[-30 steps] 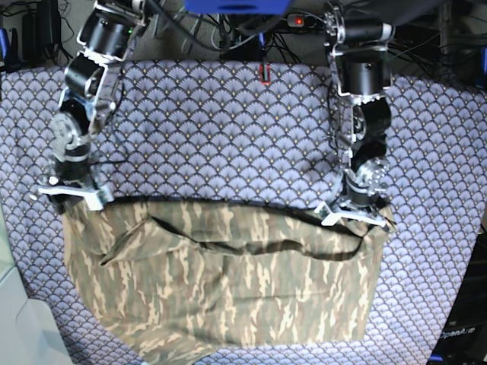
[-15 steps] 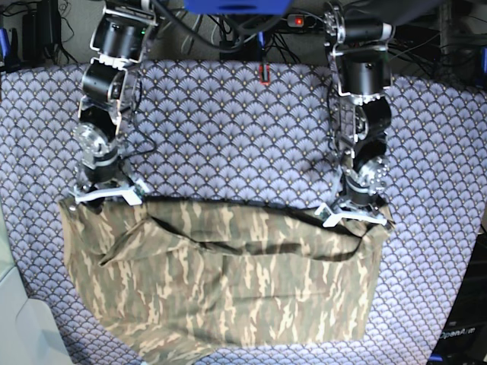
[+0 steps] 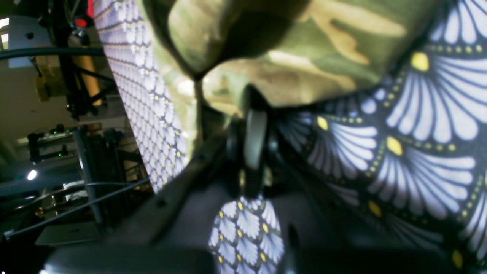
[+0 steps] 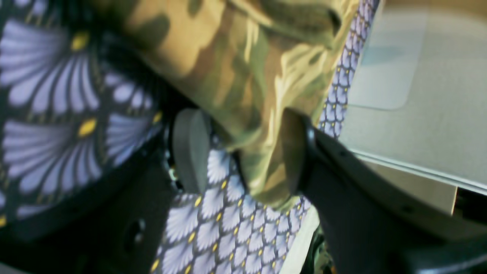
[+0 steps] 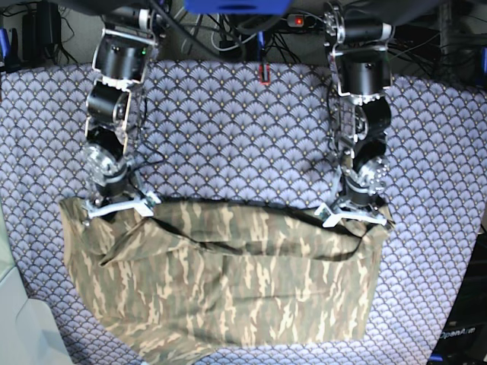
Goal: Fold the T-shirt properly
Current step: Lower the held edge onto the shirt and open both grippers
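Note:
The camouflage T-shirt (image 5: 228, 281) lies spread over the near half of the table, with a long fold crease running across it. At its top right corner, my left gripper (image 5: 356, 216) is shut on the T-shirt's edge. In the left wrist view the pads (image 3: 255, 129) are pressed together, and the T-shirt (image 3: 289, 49) bunches just beyond them. My right gripper (image 5: 118, 207) stands at the top left edge of the shirt. In the right wrist view the right gripper (image 4: 239, 121) is open, and a flap of T-shirt (image 4: 243, 76) hangs loose between its fingers (image 4: 189, 148).
A purple-grey fan-scale tablecloth (image 5: 228, 137) covers the table. Cables and a small red item (image 5: 264, 74) sit at the far edge. A pale surface (image 5: 19, 319) lies off the table's near left corner, and the same pale surface (image 4: 411, 95) shows in the right wrist view.
My right gripper has slid right along the shirt's top edge, away from the left corner, and its jaws have opened wider. The left arm has not moved.

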